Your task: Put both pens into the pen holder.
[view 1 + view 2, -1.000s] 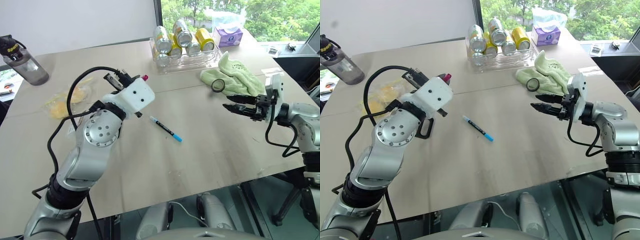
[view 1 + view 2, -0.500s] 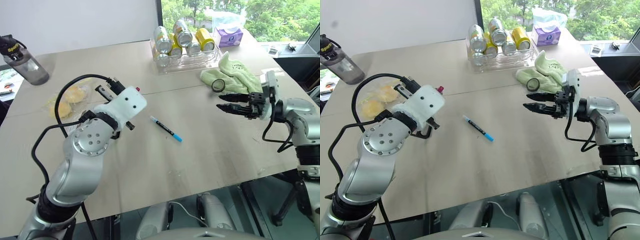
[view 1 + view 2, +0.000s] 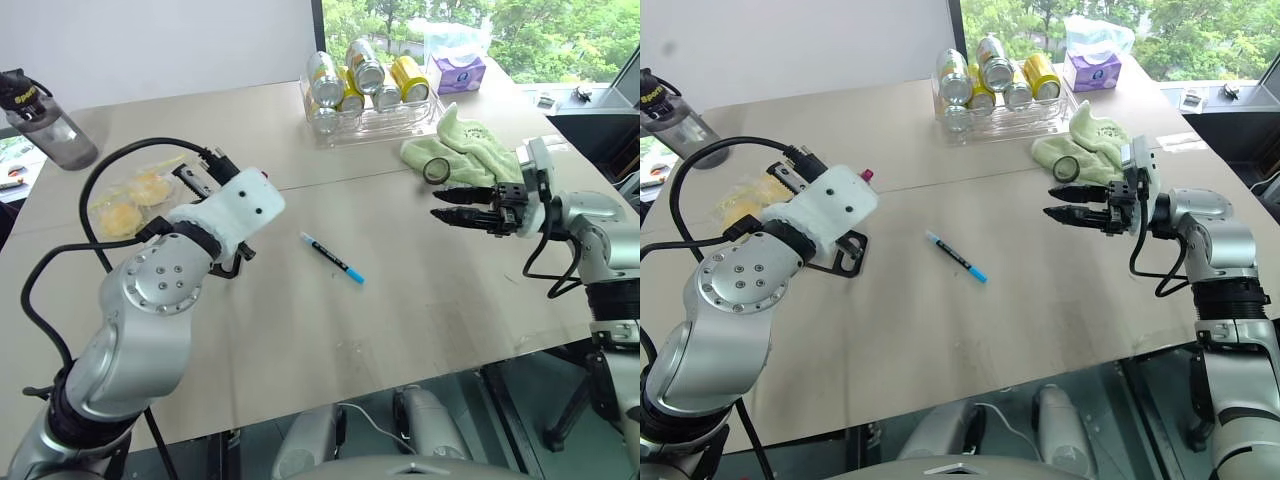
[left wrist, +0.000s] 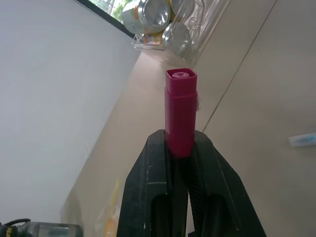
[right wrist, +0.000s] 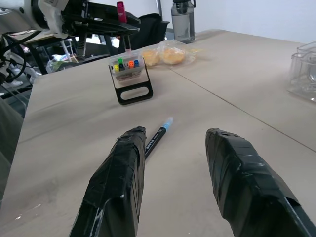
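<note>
My left gripper is shut on the pink-ended pen, whose cap pokes past my white wrist. In the right wrist view this pen stands upright over the pen holder, a small clear case in a black frame with coloured marker ends. From the head views my left arm hides most of the holder. The blue-ended pen lies flat on the table's middle. My right gripper hovers open to its right, pointing left at it, with nothing between the fingers.
A clear tray of drink cans and a tissue box stand at the back. A green towel with a tape roll lies behind my right gripper. A bottle and a bag of yellow food sit far left.
My left arm has drawn back and to the left with the pink-ended pen, uncovering part of the holder's black frame. My right gripper has edged left and turned more level.
</note>
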### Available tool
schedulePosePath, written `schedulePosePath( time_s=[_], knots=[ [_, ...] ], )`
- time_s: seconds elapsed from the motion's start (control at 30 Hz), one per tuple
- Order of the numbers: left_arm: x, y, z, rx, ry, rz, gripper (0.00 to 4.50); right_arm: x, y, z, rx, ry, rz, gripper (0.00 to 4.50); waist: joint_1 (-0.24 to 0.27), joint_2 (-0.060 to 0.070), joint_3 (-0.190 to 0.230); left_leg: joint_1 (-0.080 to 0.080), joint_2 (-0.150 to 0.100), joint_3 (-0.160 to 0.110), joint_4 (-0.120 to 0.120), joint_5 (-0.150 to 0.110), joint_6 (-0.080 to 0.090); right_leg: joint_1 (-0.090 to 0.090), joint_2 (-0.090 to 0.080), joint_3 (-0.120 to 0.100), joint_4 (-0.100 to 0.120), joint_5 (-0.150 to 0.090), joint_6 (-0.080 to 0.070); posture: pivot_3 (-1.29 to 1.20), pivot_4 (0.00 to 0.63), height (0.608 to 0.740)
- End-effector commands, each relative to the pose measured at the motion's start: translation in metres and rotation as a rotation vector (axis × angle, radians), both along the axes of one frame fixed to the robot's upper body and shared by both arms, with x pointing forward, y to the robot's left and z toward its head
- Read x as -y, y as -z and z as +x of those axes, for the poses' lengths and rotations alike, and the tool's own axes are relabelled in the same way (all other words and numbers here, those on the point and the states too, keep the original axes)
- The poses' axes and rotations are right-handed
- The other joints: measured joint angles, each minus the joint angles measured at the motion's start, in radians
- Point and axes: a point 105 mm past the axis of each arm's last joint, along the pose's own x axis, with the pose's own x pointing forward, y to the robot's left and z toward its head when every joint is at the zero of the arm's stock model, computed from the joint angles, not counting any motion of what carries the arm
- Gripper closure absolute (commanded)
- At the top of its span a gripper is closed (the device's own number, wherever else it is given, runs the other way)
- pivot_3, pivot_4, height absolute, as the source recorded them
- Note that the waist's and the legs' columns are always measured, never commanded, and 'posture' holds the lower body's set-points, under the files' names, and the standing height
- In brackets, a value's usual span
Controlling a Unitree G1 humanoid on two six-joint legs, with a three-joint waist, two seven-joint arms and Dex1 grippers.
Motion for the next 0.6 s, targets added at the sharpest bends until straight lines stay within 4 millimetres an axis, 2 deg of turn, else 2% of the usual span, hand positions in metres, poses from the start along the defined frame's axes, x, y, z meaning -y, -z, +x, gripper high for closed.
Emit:
schedulePosePath(
  time_s=[0.03,0.6],
  knots=[
    [-0.005,-0.011,-0.007,0.057,-0.029,0.002,4.50,-0.003,-0.013,-0.001,0.062,-0.034,0.006,2.44,0.001,0.000,0.000,0.000,0.000,0.000,0.000,0.000,0.000,0.000,0.000,0.000,0.000,0.000,0.000,0.00,0.150,0.739],
    [-0.017,0.001,0.001,0.050,-0.080,0.018,4.50,0.006,-0.010,0.001,0.093,0.021,0.014,2.44,0.001,0.000,0.000,0.000,0.000,0.000,0.000,0.000,0.000,0.000,0.000,0.000,0.000,0.000,0.000,0.00,0.150,0.739]
  ],
)
